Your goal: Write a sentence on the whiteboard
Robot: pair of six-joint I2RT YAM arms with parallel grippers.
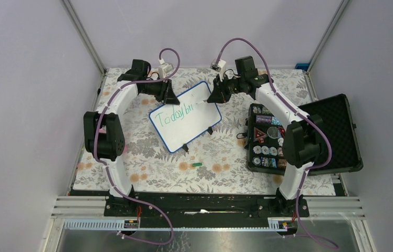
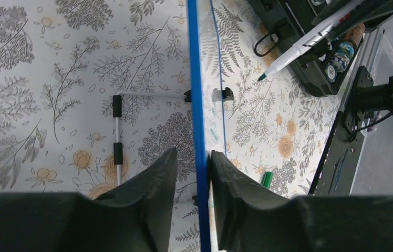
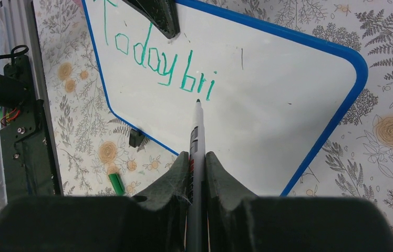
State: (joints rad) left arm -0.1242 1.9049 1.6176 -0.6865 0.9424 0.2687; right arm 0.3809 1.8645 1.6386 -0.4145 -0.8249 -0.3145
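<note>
The whiteboard [image 1: 194,123] stands tilted on the flowered cloth, blue frame around a glossy white face. The sentence [image 3: 157,63] reads "Today bri" in green in one line. My right gripper [image 3: 197,155] is shut on a grey marker [image 3: 196,131], whose tip sits just under the last letter. My left gripper [image 2: 193,152] straddles the board's blue edge [image 2: 193,79] near the middle of the far side. Its right finger [image 2: 231,184] touches the frame, and a gap shows on the other side. In the top view the left gripper [image 1: 171,97] and the right gripper [image 1: 216,97] flank the board's far edge.
A green marker cap [image 1: 197,164] lies on the cloth in front of the board. An open black foam-lined case [image 1: 336,131] with several small items stands at the right. The board's wire stand [image 2: 116,131] shows behind it. Metal rails run along the near edge.
</note>
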